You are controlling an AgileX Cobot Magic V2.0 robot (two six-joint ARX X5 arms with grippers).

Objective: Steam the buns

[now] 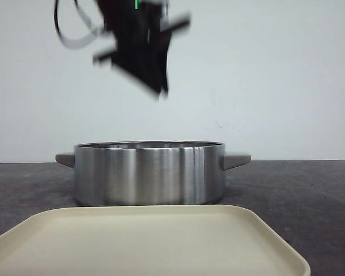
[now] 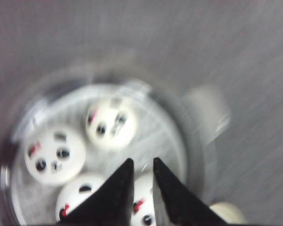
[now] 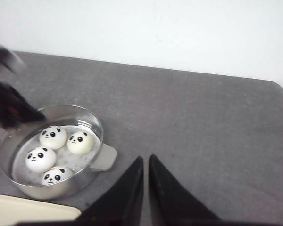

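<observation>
While the left end effector [image 2: 140,181] is seen blurred above the steel pot [image 1: 149,172], its two dark fingers are held nearly together, a thin gap between the tips, with nothing clamped. Directly beneath it, four panda-faced buns [image 3: 53,137] are found inside the pot, lying on its pale floor; two of them are partly covered by the fingers in the left wrist view, and the other two lie just beyond the tips. The right end effector [image 3: 145,162] is likewise nearly closed and empty, held over bare grey worktop [image 3: 203,136], with the pot off to one side of it and well apart. A cream tray [image 1: 149,241] is seen nearest the front camera, the pot just behind it, and a white wall [image 1: 276,69] farthest back.
</observation>
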